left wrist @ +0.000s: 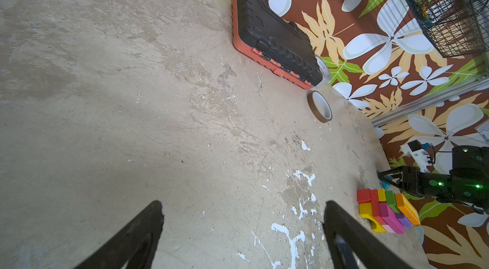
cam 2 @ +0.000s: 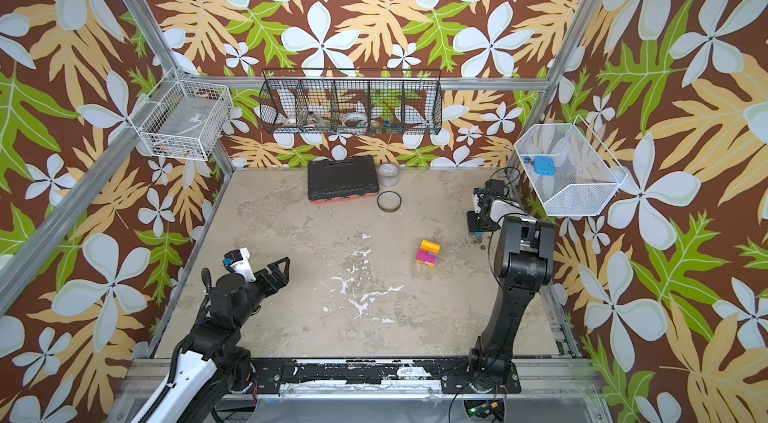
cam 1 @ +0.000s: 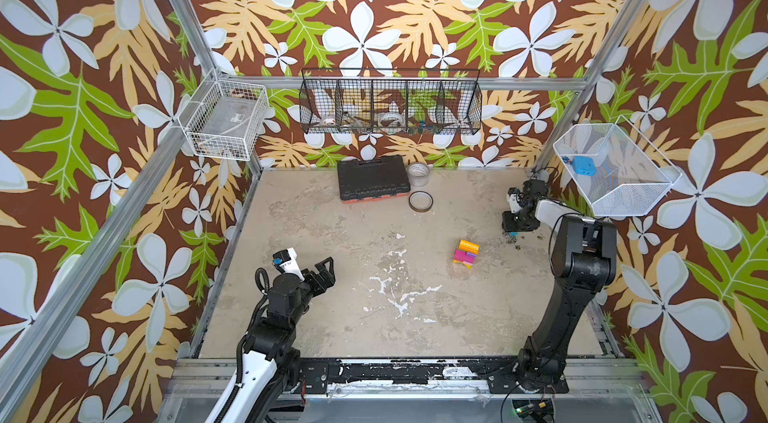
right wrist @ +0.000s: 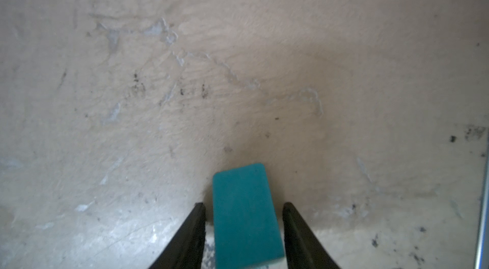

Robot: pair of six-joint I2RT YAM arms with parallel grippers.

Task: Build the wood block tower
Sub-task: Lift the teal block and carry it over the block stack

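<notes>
Teal wood block lies flat on the table, between the spread jaws of my right pincer, not yet pinched. Light, stiff, probably slick: I'd grip its long sides squarely.

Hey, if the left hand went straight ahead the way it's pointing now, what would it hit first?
Probably the bare table: the left hand is open and angled down at it. The tower sits off to one side of that line, though depth is hard to judge.
</notes>
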